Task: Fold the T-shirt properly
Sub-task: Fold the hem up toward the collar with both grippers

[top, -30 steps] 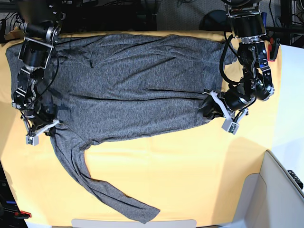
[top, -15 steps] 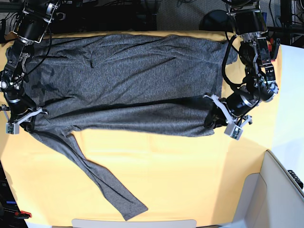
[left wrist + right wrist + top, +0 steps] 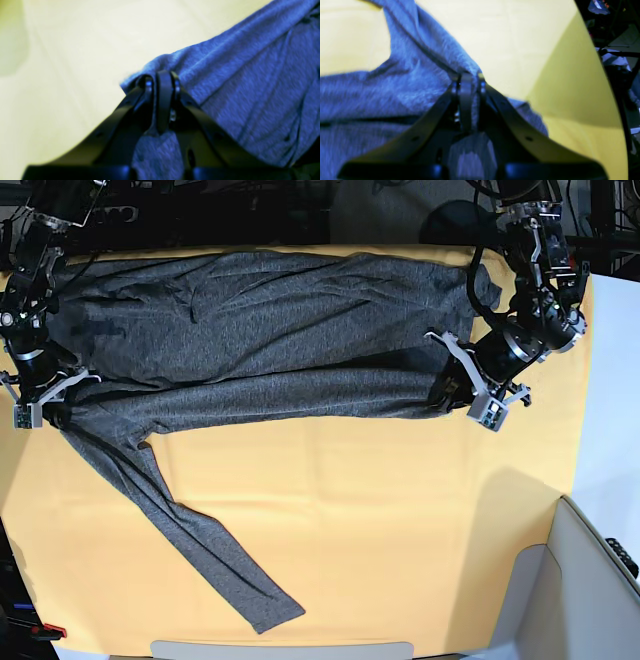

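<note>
**Inspector A:** Grey knit, the T-shirt (image 3: 270, 330) lies across the far half of the desk (image 3: 400, 520), its near edge doubled back over the body; one long sleeve (image 3: 190, 530) trails diagonally toward the near edge on the yellow-orange cloth (image 3: 420, 580).

**Inspector B:** End effectors?

**Inspector A:** Left end effector (image 3: 161, 77) pressed together, pinching a hem corner of the fabric. Right end effector (image 3: 467, 78) likewise clamped on the fabric at the opposite end, near the sleeve root.
</note>
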